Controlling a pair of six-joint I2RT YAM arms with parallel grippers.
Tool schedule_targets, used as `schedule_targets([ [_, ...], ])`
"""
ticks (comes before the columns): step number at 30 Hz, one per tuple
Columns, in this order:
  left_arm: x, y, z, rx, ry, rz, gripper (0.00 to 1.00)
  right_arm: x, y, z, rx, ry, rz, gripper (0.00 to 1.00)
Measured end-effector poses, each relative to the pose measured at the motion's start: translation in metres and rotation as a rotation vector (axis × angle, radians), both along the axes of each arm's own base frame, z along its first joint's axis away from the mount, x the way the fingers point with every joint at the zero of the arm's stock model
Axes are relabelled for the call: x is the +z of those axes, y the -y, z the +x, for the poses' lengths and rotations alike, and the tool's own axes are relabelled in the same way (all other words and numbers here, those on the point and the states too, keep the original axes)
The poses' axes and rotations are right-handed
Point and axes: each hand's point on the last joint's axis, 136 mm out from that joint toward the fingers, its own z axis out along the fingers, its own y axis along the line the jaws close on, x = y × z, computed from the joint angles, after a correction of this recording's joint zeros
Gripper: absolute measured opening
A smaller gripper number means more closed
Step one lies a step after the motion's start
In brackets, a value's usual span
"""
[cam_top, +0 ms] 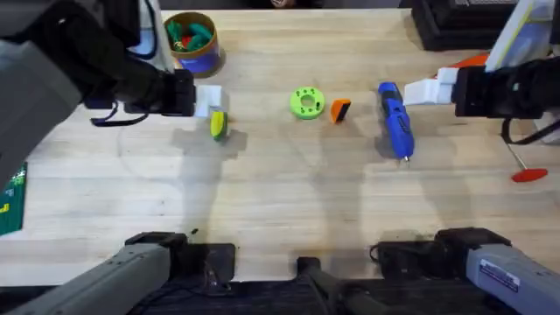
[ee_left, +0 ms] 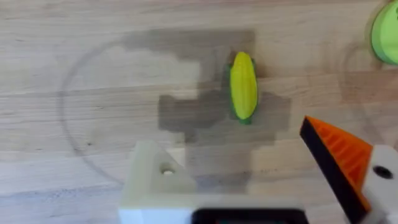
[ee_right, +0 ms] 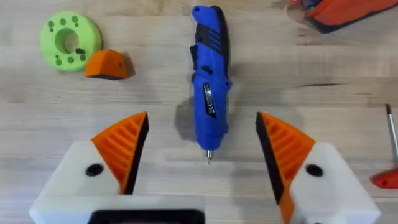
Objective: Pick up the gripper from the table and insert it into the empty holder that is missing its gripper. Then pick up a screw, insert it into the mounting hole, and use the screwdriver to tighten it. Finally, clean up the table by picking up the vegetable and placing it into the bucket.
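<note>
My left gripper [cam_top: 208,101] [ee_left: 227,140] hovers open just above the yellow-green vegetable [cam_top: 218,126] [ee_left: 243,86]. One of its fingers is the bare white holder [ee_left: 155,177]; the other carries an orange pad. The loose orange gripper [cam_top: 340,110] [ee_right: 109,64] lies beside a green disc. The blue screwdriver [cam_top: 395,121] [ee_right: 209,81] lies flat, its tip pointing at my right gripper [cam_top: 429,90] [ee_right: 202,118], which stands open above the tip end with both orange pads on. The blue bucket [cam_top: 192,39] sits at the back left. A black screw is in the green disc.
A round green disc with holes [cam_top: 307,102] [ee_right: 69,40] [ee_left: 387,34] sits mid-table. A red-handled driver [cam_top: 528,171] [ee_right: 385,177] and an orange-red case [cam_top: 472,59] [ee_right: 348,12] lie at the right. Bare wood stretches across the front of the table.
</note>
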Motion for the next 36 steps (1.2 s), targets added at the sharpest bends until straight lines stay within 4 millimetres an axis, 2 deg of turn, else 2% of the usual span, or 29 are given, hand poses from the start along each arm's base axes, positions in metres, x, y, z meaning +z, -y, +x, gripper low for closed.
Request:
schedule_targets([
  [14,-0.078,0.007,0.018,-0.018,-0.225,-0.005,0.986,0.000,0.000,0.000,0.000,0.000,0.000,0.992],
  [20,-0.103,0.007,0.024,-0.026,-0.273,-0.003,0.972,0.000,0.000,0.000,0.000,0.000,0.000,0.991],
  [24,-0.115,0.007,0.024,-0.034,-0.301,-0.001,0.847,0.000,0.000,0.000,0.000,0.000,0.000,0.992],
  [26,-0.118,0.009,0.025,-0.041,-0.309,-0.010,0.718,0.000,0.000,0.000,0.000,0.000,0.000,0.992],
  [27,-0.117,0.011,0.026,-0.044,-0.306,-0.017,0.635,0.000,0.000,0.000,0.000,0.000,0.000,0.992],
  [31,-0.115,0.014,0.031,-0.057,-0.287,-0.033,0.058,0.000,0.000,0.000,0.000,0.000,0.000,0.992],
  [32,-0.115,0.015,0.031,-0.058,-0.284,-0.033,0.018,0.000,0.000,0.000,0.000,0.000,0.000,0.992],
  [36,-0.115,0.014,0.032,-0.059,-0.282,-0.031,0.017,0.000,0.000,0.000,0.000,0.000,0.000,0.992],
])
